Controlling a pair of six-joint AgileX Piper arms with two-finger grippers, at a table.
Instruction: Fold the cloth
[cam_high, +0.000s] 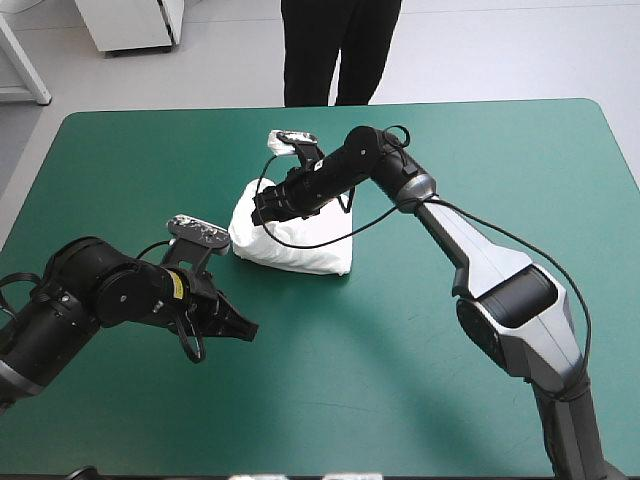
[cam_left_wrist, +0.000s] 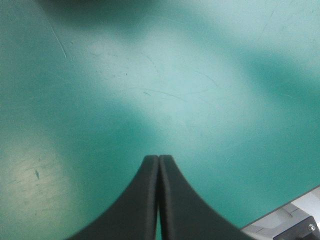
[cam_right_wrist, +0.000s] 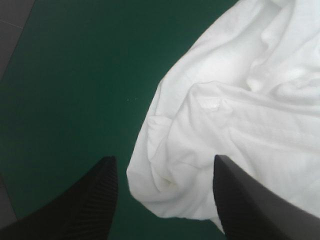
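Note:
The white T-shirt (cam_high: 296, 243) lies as a crumpled heap near the middle of the teal-green table. My right gripper (cam_high: 262, 207) hovers over the heap's left part, open. In the right wrist view its black fingers (cam_right_wrist: 95, 197) stand wide apart, with an edge of the T-shirt (cam_right_wrist: 235, 125) between and ahead of them. My left gripper (cam_high: 240, 328) is shut and empty, high over bare cover in front and to the left of the heap. Its fingertips (cam_left_wrist: 159, 159) meet in a pointed arch, with only table ahead.
Bare teal-green cover (cam_high: 120, 160) surrounds the heap on all sides. The table's edge (cam_left_wrist: 280, 212) shows beside the left gripper in its wrist view.

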